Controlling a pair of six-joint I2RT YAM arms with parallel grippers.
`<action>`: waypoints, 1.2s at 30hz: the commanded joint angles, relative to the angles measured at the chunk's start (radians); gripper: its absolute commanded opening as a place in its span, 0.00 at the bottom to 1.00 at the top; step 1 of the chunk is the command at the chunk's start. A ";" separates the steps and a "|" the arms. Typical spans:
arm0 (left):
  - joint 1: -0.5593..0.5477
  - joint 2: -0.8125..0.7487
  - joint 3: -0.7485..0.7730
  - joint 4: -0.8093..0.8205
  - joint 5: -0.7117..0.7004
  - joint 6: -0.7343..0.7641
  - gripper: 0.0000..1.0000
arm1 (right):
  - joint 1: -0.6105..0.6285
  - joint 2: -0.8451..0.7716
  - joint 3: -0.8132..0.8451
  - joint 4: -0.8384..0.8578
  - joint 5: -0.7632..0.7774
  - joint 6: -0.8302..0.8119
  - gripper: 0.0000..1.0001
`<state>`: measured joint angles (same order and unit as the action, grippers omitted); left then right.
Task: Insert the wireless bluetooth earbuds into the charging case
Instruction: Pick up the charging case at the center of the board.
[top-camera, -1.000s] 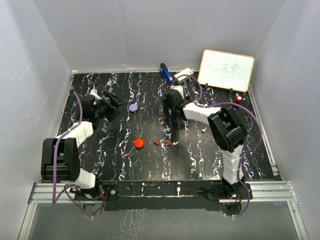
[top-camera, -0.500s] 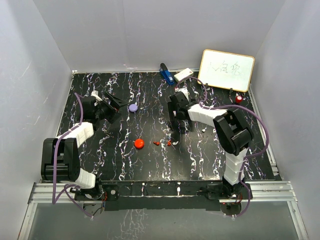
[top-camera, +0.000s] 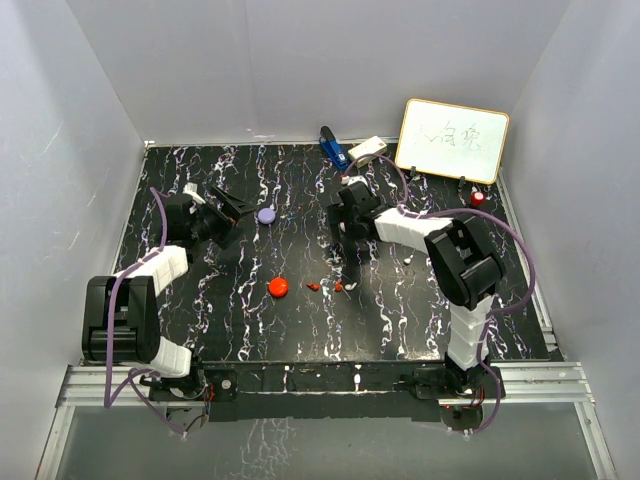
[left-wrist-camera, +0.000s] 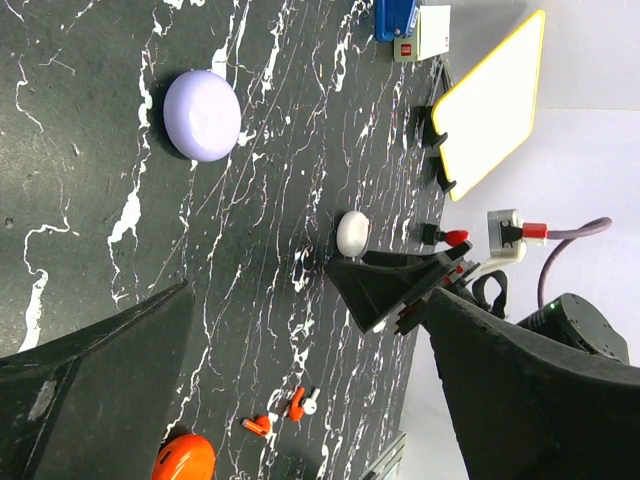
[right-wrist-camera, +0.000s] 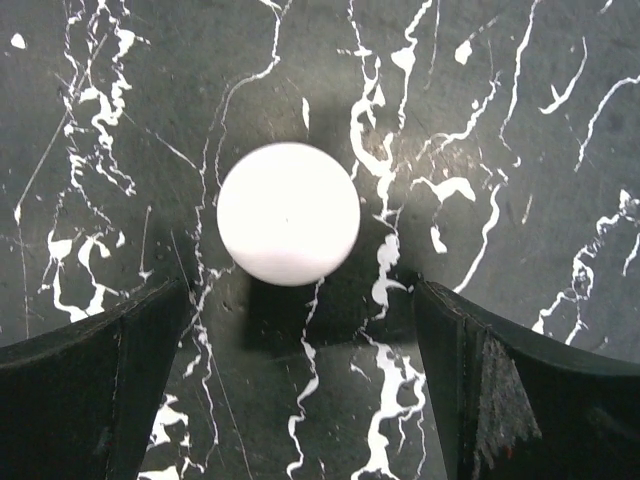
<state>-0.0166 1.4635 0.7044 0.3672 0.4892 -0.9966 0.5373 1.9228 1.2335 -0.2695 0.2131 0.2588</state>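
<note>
Jaws of the left gripper (top-camera: 232, 207) and right gripper (right-wrist-camera: 300, 375) stand wide, holding nothing. The right gripper hangs over the white charging case (right-wrist-camera: 288, 212), which lies ahead of its fingertips, not between them. Closing here would probably miss the smooth dome or flick it away. Count: three round cases, namely white, purple case (top-camera: 265, 214) and red case (top-camera: 278, 287). Two red earbuds (left-wrist-camera: 258, 425) lie near the red case.

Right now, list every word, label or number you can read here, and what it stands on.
Whiteboard: dark handwritten marks, too blurred to read.
White box: small red mark, too small to read.
No other text shows.
</note>
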 joint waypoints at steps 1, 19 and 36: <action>-0.005 -0.049 -0.012 0.021 0.032 -0.013 0.99 | 0.001 0.042 0.074 0.057 -0.017 -0.020 0.94; -0.004 -0.037 -0.032 0.143 0.114 -0.074 0.99 | -0.007 0.103 0.088 0.046 0.028 0.006 0.75; -0.004 -0.054 -0.045 0.162 0.119 -0.073 0.99 | -0.021 0.128 0.090 0.046 0.029 -0.001 0.48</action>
<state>-0.0170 1.4624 0.6674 0.5011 0.5804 -1.0676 0.5266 2.0102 1.3075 -0.2058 0.2180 0.2638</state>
